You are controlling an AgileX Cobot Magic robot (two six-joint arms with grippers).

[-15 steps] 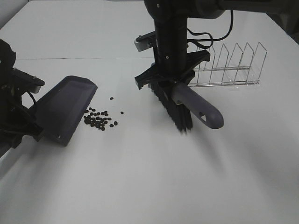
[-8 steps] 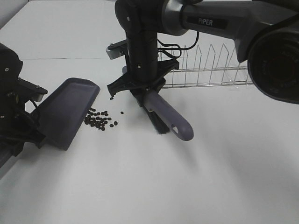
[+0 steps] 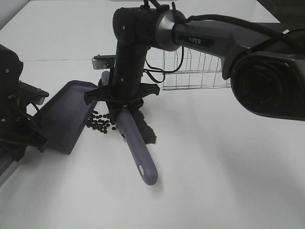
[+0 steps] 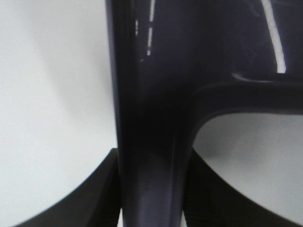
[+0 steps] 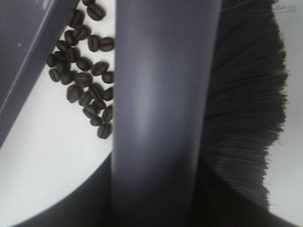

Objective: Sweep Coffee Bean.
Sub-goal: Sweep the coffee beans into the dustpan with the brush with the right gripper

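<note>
The coffee beans (image 3: 100,124) lie in a loose dark scatter on the white table, just off the lip of the purple dustpan (image 3: 66,117). My left gripper (image 3: 28,131) is shut on the dustpan handle (image 4: 147,142) and holds the pan tilted with its lip on the table. My right gripper (image 3: 121,98) is shut on the brush handle (image 3: 138,148). The black bristles (image 3: 145,126) stand on the table just right of the beans. In the right wrist view the beans (image 5: 85,75) lie between the dustpan edge (image 5: 28,47) and the brush handle (image 5: 161,109), with the bristles (image 5: 246,104) on the far side.
A wire dish rack (image 3: 195,71) stands behind the right arm at the back. The right arm's large body (image 3: 267,81) fills the upper right. The table's left edge runs close to the left arm's base (image 3: 7,157).
The right arm has carried the brush leftward from well right of the beans to just beside them, and its handle has swung toward the front. The dustpan and left arm stayed put.
</note>
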